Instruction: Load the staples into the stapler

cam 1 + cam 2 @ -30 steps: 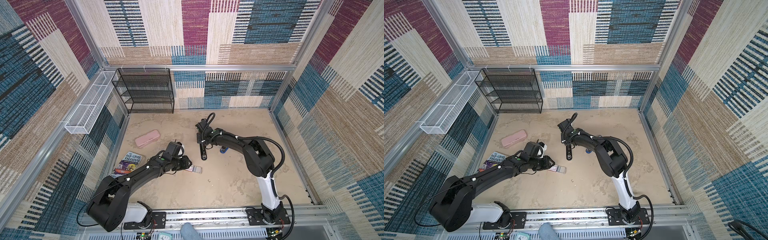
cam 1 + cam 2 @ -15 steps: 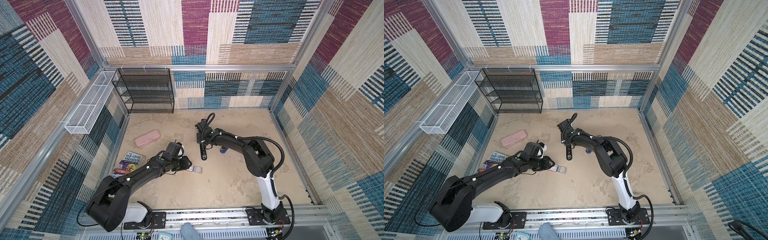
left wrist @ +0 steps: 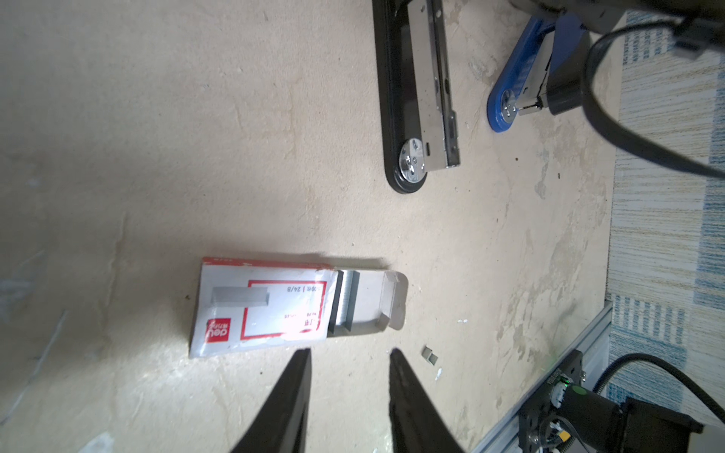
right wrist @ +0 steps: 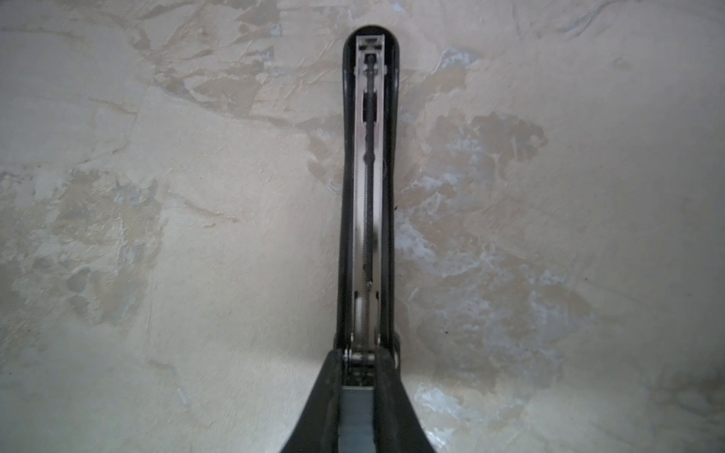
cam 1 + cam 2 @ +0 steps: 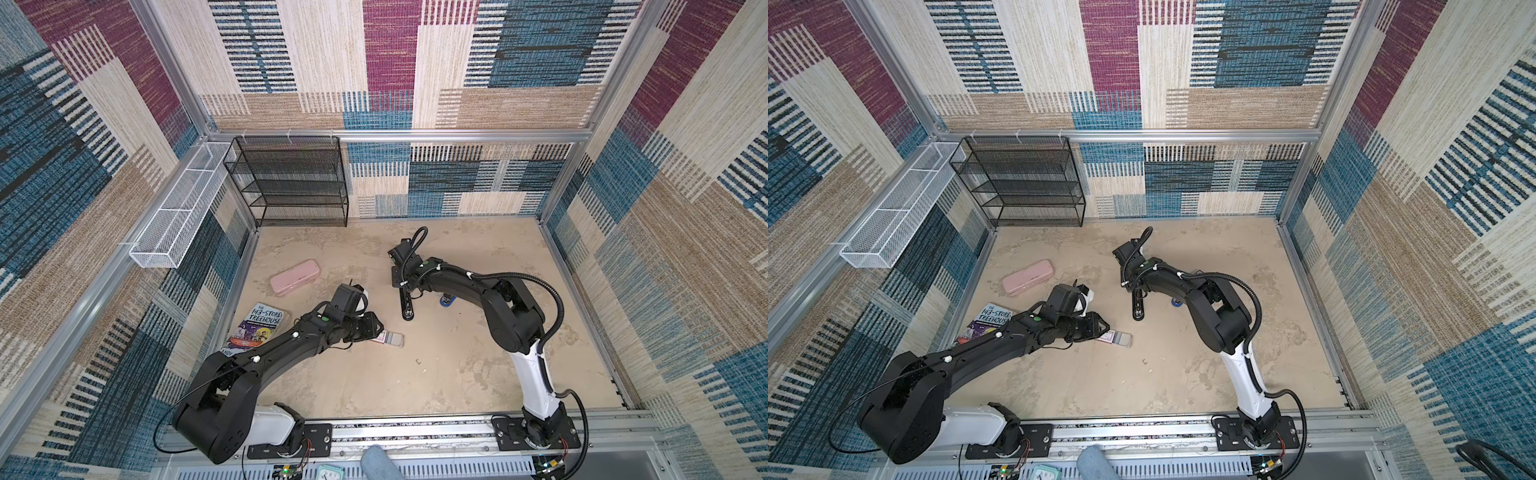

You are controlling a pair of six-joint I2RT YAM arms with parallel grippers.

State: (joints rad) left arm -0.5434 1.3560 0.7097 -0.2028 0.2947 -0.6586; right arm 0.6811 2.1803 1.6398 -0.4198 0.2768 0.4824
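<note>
The black stapler lies on the sandy floor with its silvery magazine channel exposed. My right gripper is shut on the stapler's hinge end. The staples are grey strips in the slid-out tray of a flat white and red box. My left gripper is open, its tips just beside the box's long edge near the tray, with nothing between them. The left wrist view also shows the stapler beyond the box.
A small blue stapler-like object lies beside the right arm. A pink pencil case and a book lie at the left. A black mesh shelf and a white wire basket stand at the back left. A loose staple scrap lies near the box.
</note>
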